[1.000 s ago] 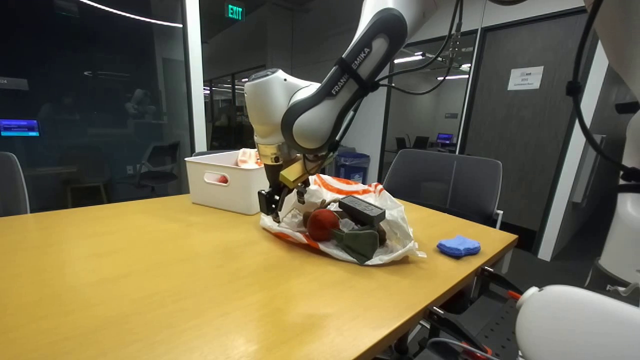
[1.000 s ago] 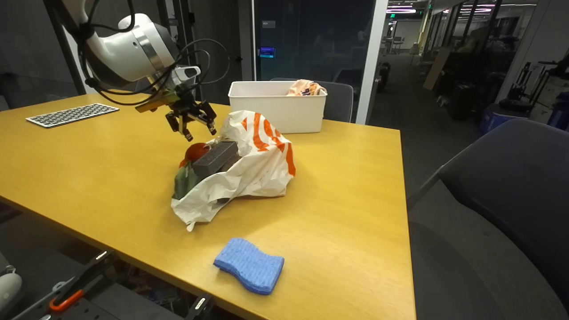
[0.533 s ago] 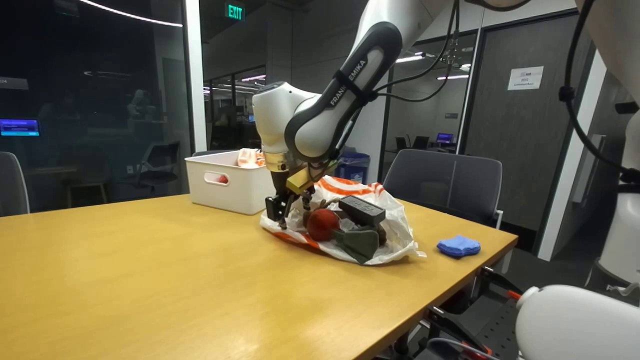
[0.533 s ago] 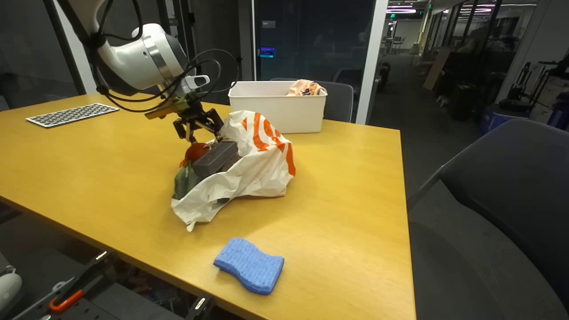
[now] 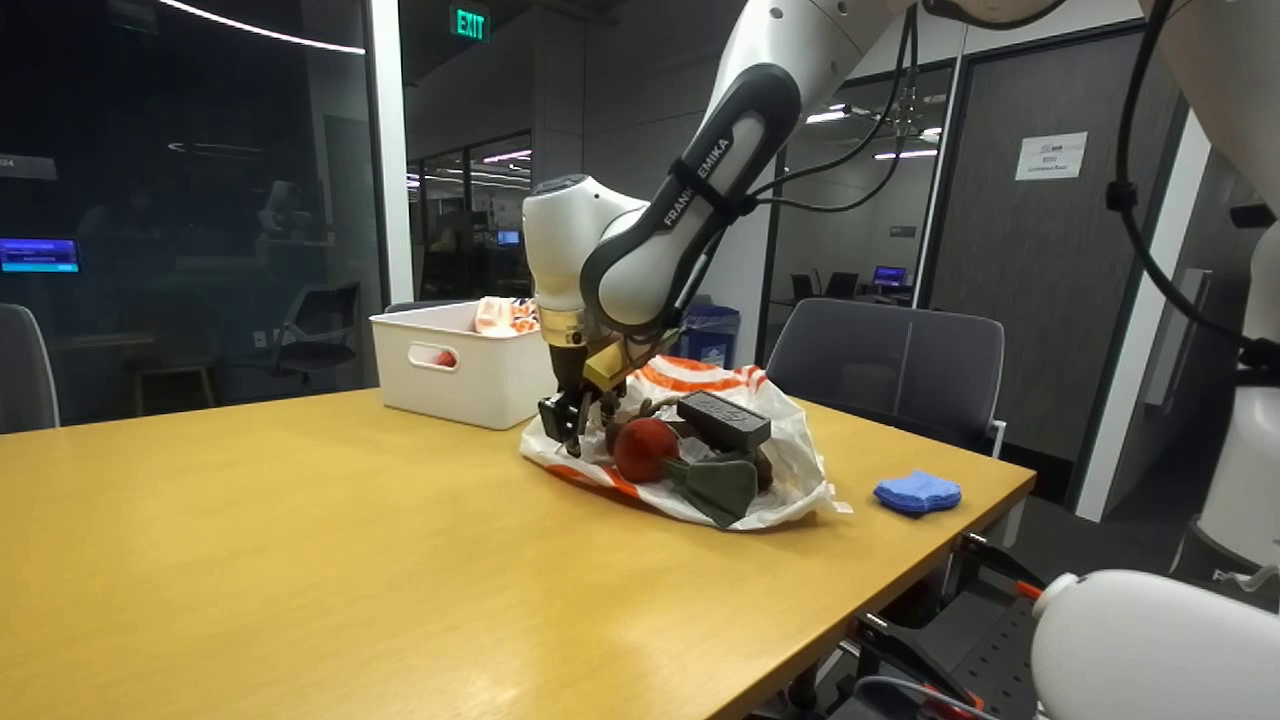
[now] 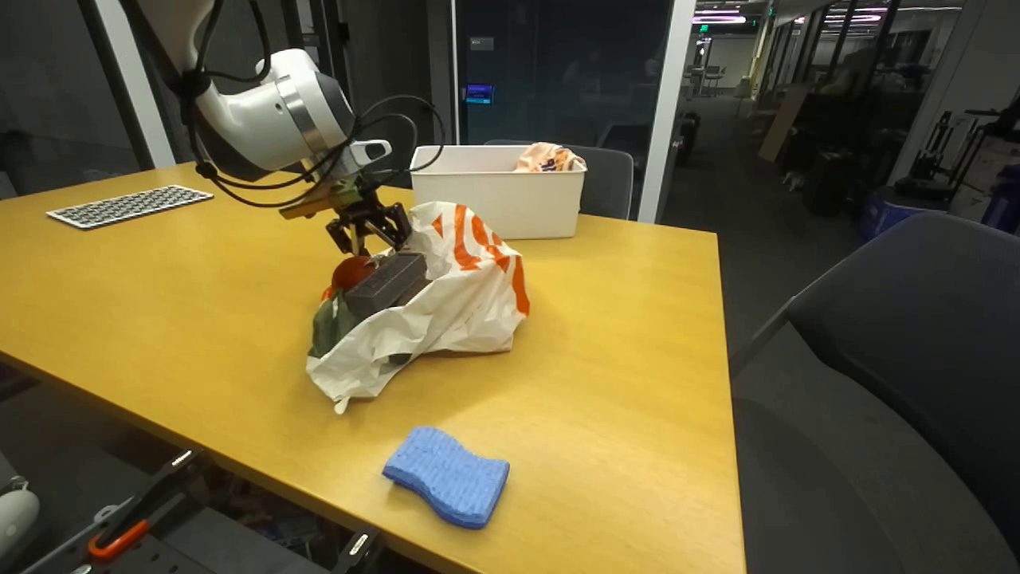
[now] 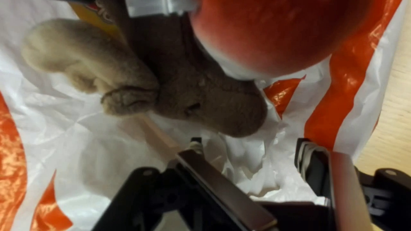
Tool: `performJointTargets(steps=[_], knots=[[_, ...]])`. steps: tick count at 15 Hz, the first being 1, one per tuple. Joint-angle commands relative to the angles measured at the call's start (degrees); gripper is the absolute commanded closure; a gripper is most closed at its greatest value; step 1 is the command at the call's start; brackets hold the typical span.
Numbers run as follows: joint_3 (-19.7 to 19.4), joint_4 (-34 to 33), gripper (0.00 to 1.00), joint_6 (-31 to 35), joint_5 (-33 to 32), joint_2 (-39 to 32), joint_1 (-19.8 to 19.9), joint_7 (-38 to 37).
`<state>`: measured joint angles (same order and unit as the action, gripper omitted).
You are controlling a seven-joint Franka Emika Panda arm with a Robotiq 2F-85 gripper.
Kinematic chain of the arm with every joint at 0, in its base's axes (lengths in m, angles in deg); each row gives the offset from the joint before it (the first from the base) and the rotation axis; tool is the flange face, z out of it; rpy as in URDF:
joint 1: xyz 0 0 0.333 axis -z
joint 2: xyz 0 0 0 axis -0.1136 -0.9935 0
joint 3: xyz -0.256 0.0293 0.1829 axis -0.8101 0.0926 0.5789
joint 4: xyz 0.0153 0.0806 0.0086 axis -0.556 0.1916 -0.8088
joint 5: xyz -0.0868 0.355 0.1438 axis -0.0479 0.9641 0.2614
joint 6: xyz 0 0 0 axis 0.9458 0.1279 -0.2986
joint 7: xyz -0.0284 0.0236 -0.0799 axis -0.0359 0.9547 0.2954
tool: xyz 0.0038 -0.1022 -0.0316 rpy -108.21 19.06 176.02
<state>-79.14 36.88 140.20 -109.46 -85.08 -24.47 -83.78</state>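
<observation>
My gripper (image 7: 250,144) is open and empty, pointing down over the white and orange plastic bag (image 7: 48,128). Crumpled bag film lies between and below its fingers; I cannot tell whether they touch it. A brown plush toy (image 7: 205,89) lies on the bag just ahead of the fingertips, with a red, round fruit-like thing (image 7: 276,29) beyond it. In both exterior views the gripper (image 5: 590,430) (image 6: 377,245) is at the bag's edge, beside the red thing (image 5: 645,449) (image 6: 351,273). A dark grey block (image 5: 723,420) (image 6: 388,283) and dark green cloth (image 5: 715,490) (image 6: 331,327) lie on the bag.
A white bin (image 5: 460,375) (image 6: 494,199) with a patterned cloth (image 6: 550,158) stands close behind the bag. A blue sponge (image 5: 917,492) (image 6: 448,476) lies near the table's edge. A keyboard (image 6: 131,206) lies on the yellow table (image 5: 300,550). Chairs stand around.
My gripper has moved down and to the right in both exterior views, to the bag's edge beside the red thing. The bag's raised top has dipped slightly. The other things have not moved.
</observation>
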Motion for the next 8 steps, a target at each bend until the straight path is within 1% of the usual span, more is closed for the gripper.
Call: performJointTargets(steps=[1, 5, 6, 7, 8], knots=[[-2.4, 0.0, 0.56, 2.8, 0.3, -0.5, -1.5, 2.0], [-3.7, 0.3, 0.88, 2.4, 0.0, -0.1, -3.1, 2.0], [-3.1, 0.4, 0.95, 1.3, 1.3, 0.1, -3.0, 2.7], [-1.9, 0.4, 0.96, -0.3, 3.5, 0.4, -2.4, 4.4], [0.3, 0.9, 0.98, -1.2, 6.7, 1.0, -1.1, 8.4]])
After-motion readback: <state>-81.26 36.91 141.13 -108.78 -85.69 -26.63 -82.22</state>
